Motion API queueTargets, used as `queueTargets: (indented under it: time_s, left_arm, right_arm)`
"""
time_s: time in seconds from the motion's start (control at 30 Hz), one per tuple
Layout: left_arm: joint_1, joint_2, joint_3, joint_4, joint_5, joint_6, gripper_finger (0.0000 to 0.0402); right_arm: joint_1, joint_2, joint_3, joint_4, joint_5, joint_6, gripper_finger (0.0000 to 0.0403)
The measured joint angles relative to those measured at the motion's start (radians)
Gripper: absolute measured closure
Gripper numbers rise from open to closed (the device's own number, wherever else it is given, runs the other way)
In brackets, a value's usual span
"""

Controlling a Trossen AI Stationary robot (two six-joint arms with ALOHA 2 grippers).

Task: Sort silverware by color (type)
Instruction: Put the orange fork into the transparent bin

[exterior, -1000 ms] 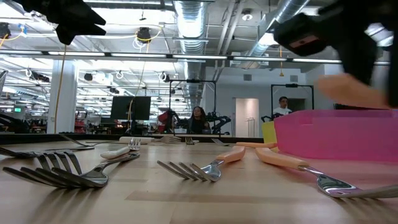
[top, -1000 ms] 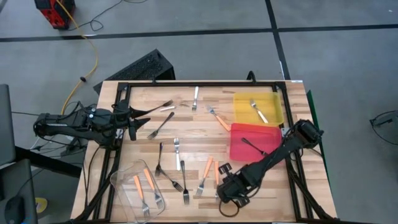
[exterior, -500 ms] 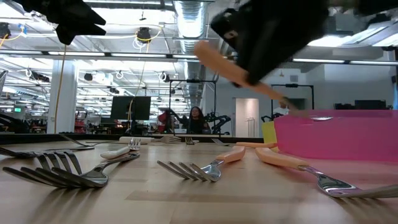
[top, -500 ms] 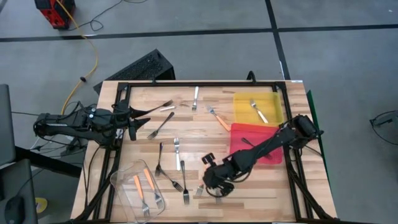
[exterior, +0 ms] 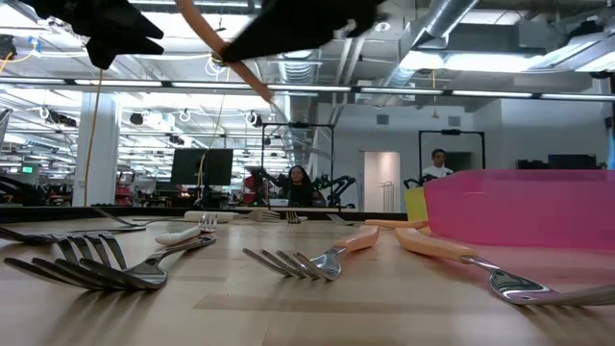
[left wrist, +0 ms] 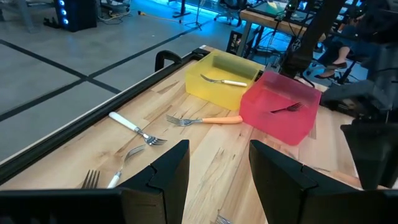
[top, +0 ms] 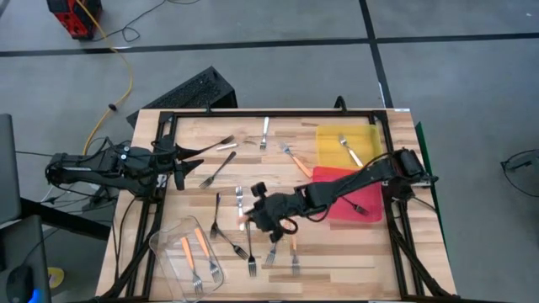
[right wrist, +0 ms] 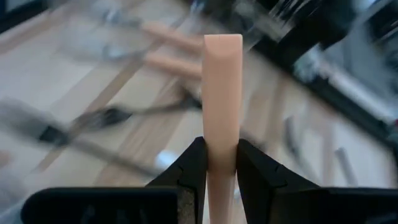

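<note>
the right claw (right wrist: 221, 163) holds an orange fork (right wrist: 222, 99) tight above the tabletop (top: 337, 261), with more forks (top: 250, 249) lying under it.

You have one slim orange-handled fork (right wrist: 222, 93) lifted off the counter (top: 337, 269), handle upright. The other orange, white and black forks (top: 244, 244) lie scattered flat.

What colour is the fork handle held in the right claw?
Orange, on the fork handle; clearest in the right wrist view.
</note>
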Motion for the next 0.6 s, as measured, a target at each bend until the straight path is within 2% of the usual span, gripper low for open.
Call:
queueTargets:
  time_s: [0.33, 0.6]
  left_arm:
    - [0.000, 0.000, 0.000, 0.000, -0.001, -0.001, 0.0250]
    - [0.000, 0.000, 0.000, 0.000, -0.026, -0.001, 0.0250]
  right_arm:
    - [-0.048, 0.003, 0.000, 0.292, -0.011, -0.118, 0.0310]
    - [-0.055, 0.003, 0.000, 0.498, -0.197, -0.129, 0.0310]
